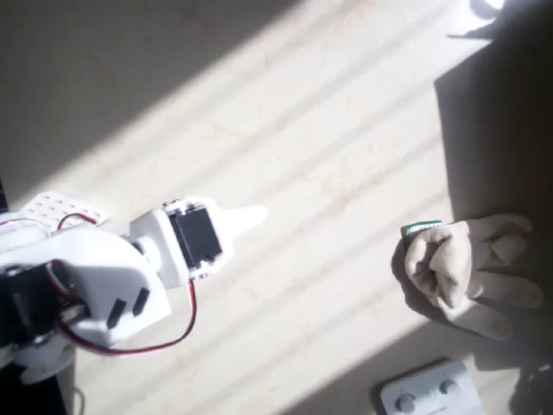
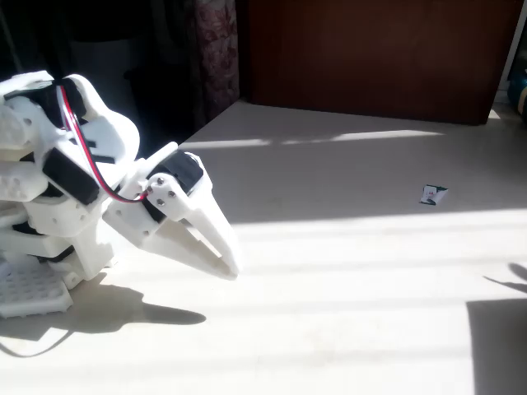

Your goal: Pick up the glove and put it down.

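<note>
Sunlit table (image 1: 328, 130), white arm (image 1: 95, 285) folded at 9 o'clock in overhead view. Claw (image 1: 246, 218) closed, empty, pointing 3 o'clock. Glove (image 1: 471, 268) well apart at 3 o'clock, touching green card (image 1: 419, 229). Reach across, open wide, pinch the bunched folds, avoid card.

A white robot arm (image 2: 58, 189) sits folded at the left of a pale, sunlit worktop (image 2: 354, 271), red wires looping over it. Its claw (image 2: 224, 255) points down to the right, fingers seemingly together, tip near the surface. Well apart, at right, lies a small card (image 2: 432, 195).
</note>
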### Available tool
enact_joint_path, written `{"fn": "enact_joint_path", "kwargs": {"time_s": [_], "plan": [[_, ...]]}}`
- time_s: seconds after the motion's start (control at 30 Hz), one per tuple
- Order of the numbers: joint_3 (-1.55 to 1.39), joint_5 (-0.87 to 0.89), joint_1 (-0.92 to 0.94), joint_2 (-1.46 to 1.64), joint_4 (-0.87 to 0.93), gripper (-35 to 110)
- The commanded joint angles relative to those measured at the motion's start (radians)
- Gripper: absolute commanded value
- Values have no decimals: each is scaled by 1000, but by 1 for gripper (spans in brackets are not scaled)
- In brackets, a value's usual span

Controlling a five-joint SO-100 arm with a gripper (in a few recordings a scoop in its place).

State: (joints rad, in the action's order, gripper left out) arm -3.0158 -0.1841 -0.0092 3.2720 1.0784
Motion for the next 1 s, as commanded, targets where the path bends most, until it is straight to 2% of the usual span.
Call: {"fn": "enact_joint_path", "kwargs": {"time_s": [0.0, 0.1, 0.97], "plan": [[11, 5, 2, 12, 118, 0], [14, 6, 3, 12, 175, 0], [14, 5, 3, 12, 176, 0]]}}
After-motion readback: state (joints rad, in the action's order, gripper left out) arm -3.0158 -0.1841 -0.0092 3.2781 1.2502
